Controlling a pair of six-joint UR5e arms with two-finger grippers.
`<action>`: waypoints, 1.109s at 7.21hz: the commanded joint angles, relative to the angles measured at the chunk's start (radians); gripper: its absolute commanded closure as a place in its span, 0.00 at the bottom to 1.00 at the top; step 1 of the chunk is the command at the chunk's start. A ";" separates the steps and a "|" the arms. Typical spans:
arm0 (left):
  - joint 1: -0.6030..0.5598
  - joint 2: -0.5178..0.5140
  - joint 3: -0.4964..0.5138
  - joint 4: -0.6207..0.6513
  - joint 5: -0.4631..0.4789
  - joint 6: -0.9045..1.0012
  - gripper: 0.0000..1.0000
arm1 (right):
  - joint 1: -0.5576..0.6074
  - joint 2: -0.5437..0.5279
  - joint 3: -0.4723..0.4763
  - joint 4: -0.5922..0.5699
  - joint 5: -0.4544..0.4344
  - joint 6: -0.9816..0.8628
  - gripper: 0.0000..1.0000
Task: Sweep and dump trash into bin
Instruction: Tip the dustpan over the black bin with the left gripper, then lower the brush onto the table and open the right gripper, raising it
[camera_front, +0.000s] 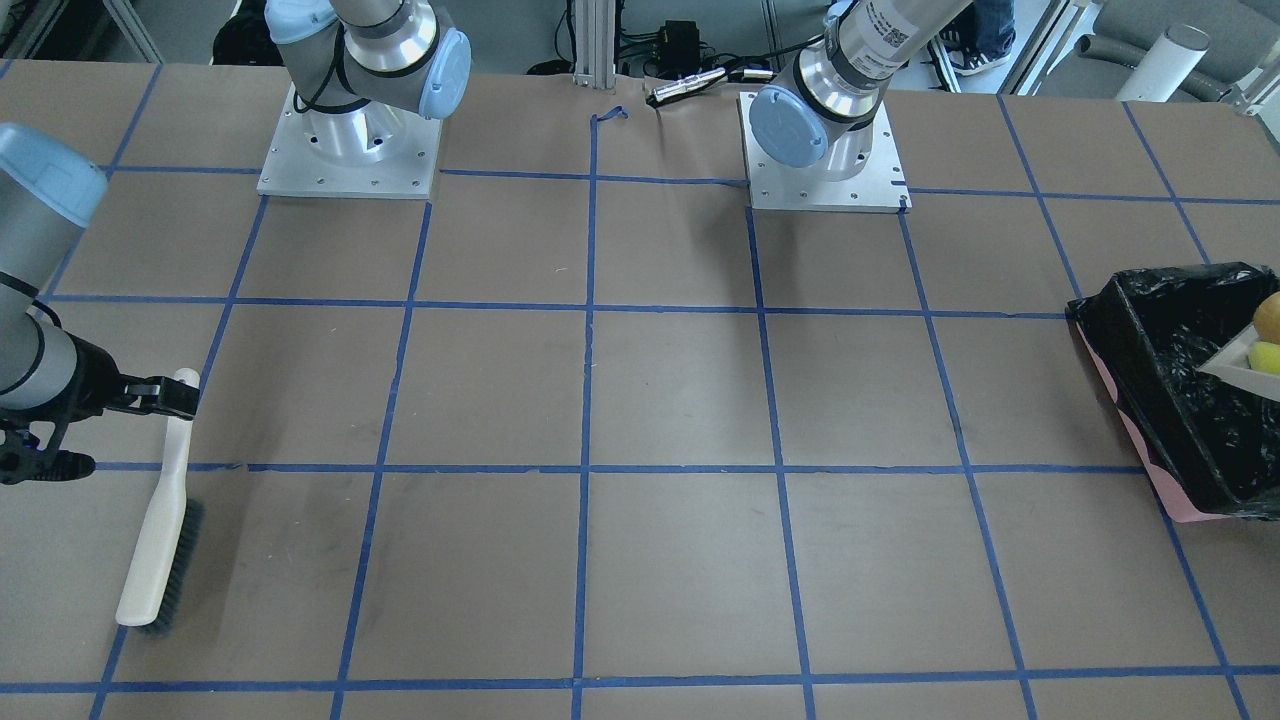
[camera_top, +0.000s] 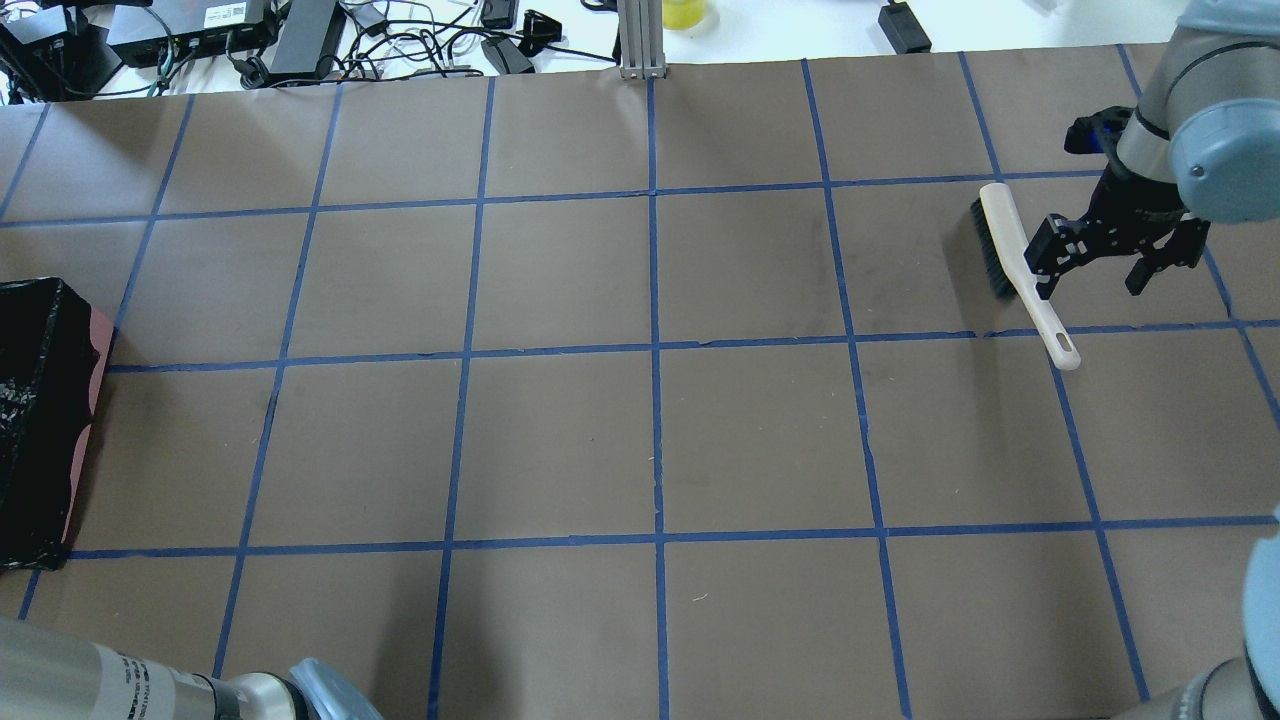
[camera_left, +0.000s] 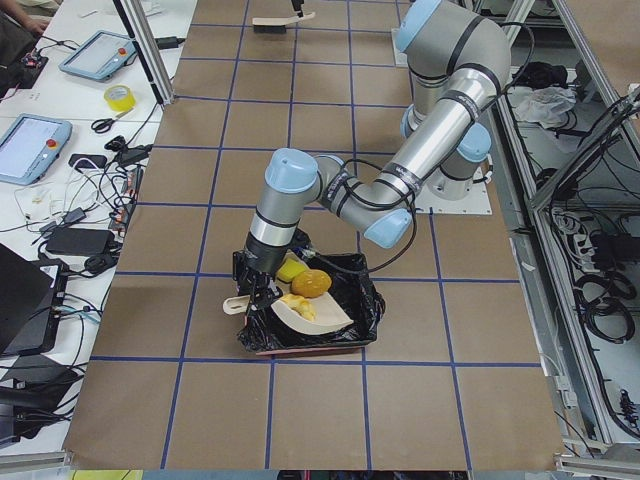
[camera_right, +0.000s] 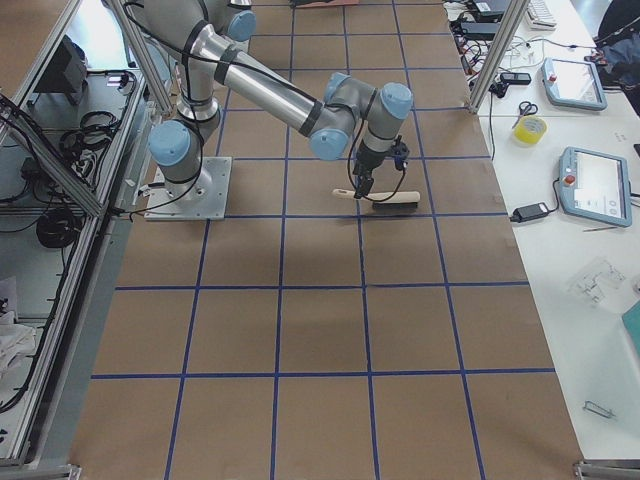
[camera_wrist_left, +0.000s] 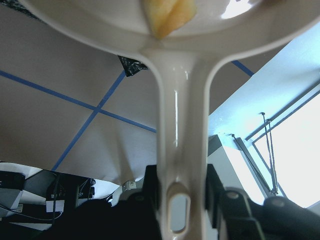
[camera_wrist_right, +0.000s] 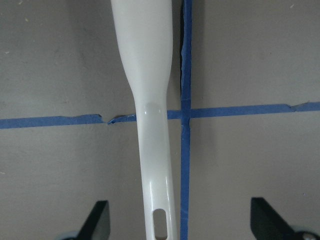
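**Tipping the dustpan (camera_left: 318, 316) out over the bin (camera_left: 366, 296)**

Left gripper (camera_wrist_left: 180, 196) fingers are pinching the dustpan's handle near its hanging hole; the pan sits above the black-lined bin at the table's left end, carrying all the trash: the golden-brown lump (camera_left: 311, 283), the croissant-like piece (camera_left: 297, 305) and the yellow sponge wedge (camera_left: 290, 270).

To dump well, I judge the wrist should roll so the pan's open lip dips toward the bin's middle, with the lip kept inside the rim; a slow tilt suits the glossy lump, which would likely roll off first and bounce; the light sponge may need a steeper angle.

Right gripper (camera_top: 1092, 276) has its fingers spread either side of the brush (camera_top: 1004, 245) handle, touching neither; the brush lies flat, well apart from the bin.

The front-facing view cuts off the bin and pan; the overhead view shows only a strip of the bin; the pan's height above the bin floor cannot be told.
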 joint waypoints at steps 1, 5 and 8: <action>0.001 0.035 -0.098 0.159 -0.008 0.009 0.95 | 0.003 -0.120 -0.065 0.089 0.046 0.008 0.00; 0.011 0.078 -0.189 0.249 -0.008 0.037 0.98 | 0.009 -0.168 -0.299 0.316 0.063 0.032 0.00; 0.001 0.084 -0.168 0.229 -0.010 0.044 1.00 | 0.128 -0.169 -0.310 0.323 0.078 0.183 0.00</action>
